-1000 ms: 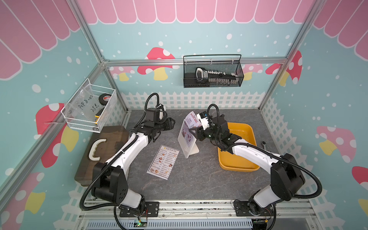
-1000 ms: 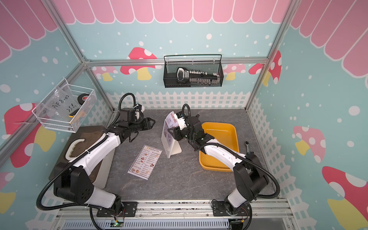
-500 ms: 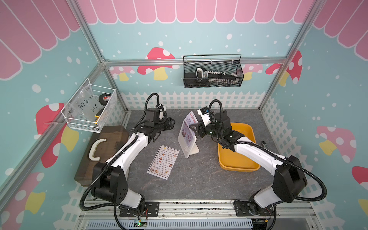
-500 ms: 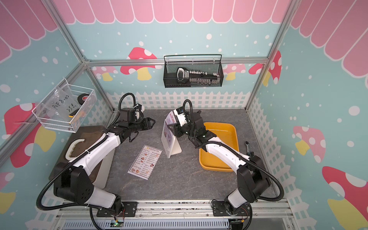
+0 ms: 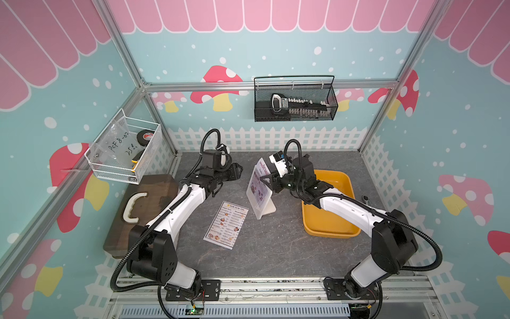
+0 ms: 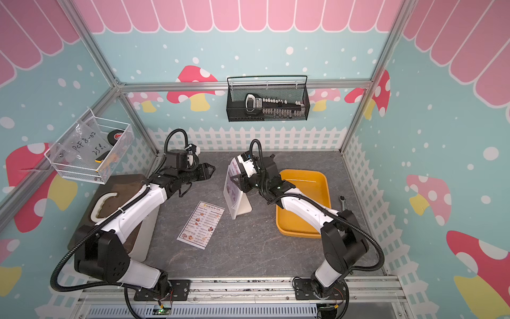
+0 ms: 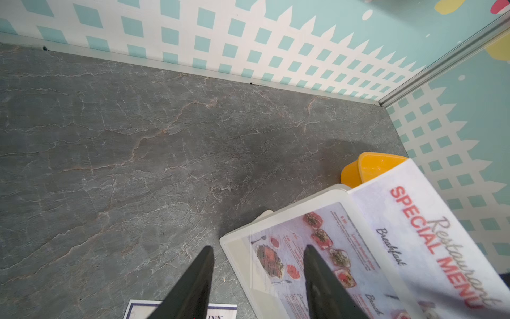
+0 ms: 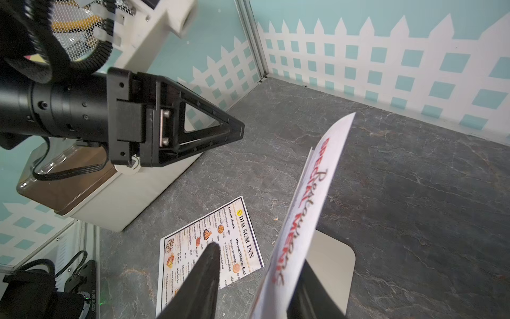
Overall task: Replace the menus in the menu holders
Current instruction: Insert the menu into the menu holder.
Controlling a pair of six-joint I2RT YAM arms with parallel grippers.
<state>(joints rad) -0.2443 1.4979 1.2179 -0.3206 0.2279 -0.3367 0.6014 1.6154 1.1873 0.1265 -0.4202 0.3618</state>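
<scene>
So the holder (image 5: 267, 209) stands on the table (image 5: 276, 248) with the SPECIAL MENU sheet (image 5: 261, 169) poking out of its top, only partly inside the frame. Up at that top edge the right gripper (image 5: 265, 180) straddles the sheet, and there's a gap on one side, so it's spread and not pinching yet. Near the holder's front face the left gripper (image 7: 258, 265) hovers with its jaws apart and nothing in them. The DIM SUM INN menu (image 5: 226, 225) lies flat just beside the holder's front.

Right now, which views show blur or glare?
Left wrist view: the special menu is soft near the lens. Right wrist view: it smears too; the Dim Sum Inn menu reads sharp. In both top views: faint glare in the yellow tray.
</scene>
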